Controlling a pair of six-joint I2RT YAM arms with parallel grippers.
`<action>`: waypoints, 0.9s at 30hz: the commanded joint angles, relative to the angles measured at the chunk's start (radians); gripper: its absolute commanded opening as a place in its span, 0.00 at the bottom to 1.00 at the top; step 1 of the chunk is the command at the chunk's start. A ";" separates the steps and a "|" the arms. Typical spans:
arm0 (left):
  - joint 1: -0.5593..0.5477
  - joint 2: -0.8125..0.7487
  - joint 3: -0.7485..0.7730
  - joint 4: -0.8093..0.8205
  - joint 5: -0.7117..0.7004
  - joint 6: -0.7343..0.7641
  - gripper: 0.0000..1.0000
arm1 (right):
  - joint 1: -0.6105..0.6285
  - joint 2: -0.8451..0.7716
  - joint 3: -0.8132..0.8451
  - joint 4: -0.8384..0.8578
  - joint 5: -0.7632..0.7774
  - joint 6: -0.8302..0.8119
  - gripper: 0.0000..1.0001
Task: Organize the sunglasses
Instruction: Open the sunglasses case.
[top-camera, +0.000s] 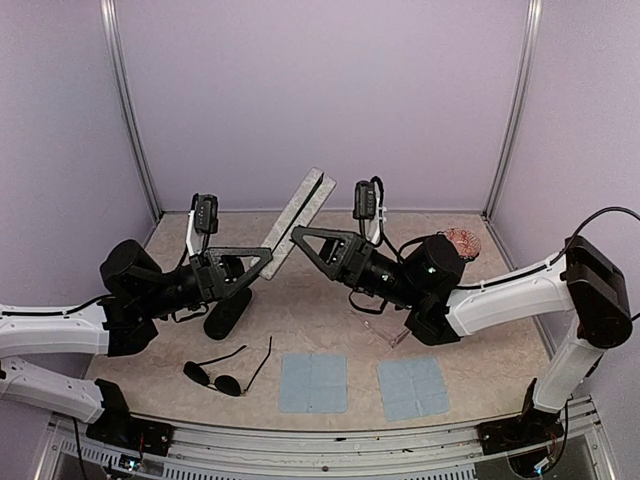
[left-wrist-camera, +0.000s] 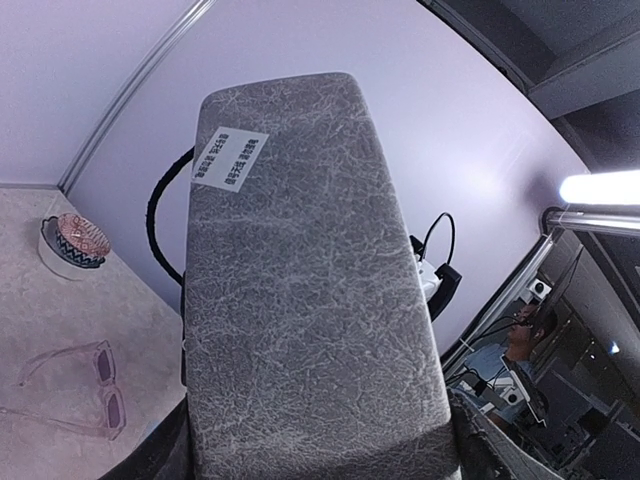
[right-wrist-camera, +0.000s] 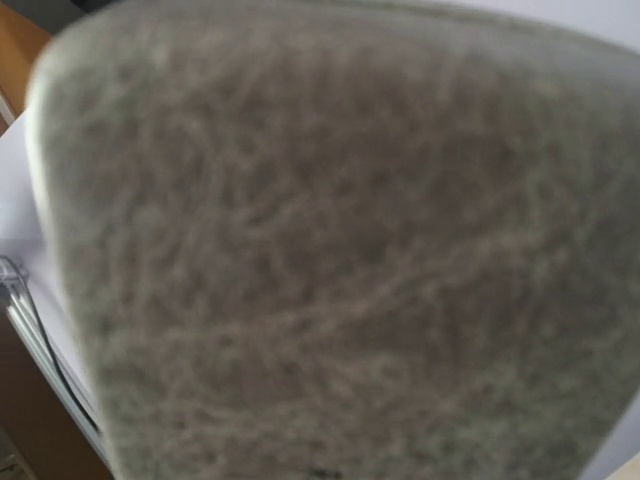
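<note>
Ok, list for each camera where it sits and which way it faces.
Top external: above, behind the bases, looking down on the table; both arms show, left gripper and right gripper meeting at the grey case.
Left wrist: on the left arm, facing rightward; case fills it, clear sunglasses and bowl beyond; own fingers unclear.
Right wrist: right arm, close against the case; mostly blurred grey.
Shared: the case, in all three.
</note>
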 joint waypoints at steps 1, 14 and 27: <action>-0.004 -0.028 0.006 0.078 -0.007 -0.040 0.04 | -0.005 -0.014 -0.041 0.087 -0.019 -0.056 0.18; -0.002 -0.032 0.029 -0.059 -0.011 -0.039 0.43 | -0.024 -0.071 -0.120 0.071 -0.066 -0.115 0.00; 0.013 -0.025 0.041 -0.156 -0.045 -0.036 0.46 | -0.029 -0.226 -0.218 -0.034 -0.081 -0.273 0.00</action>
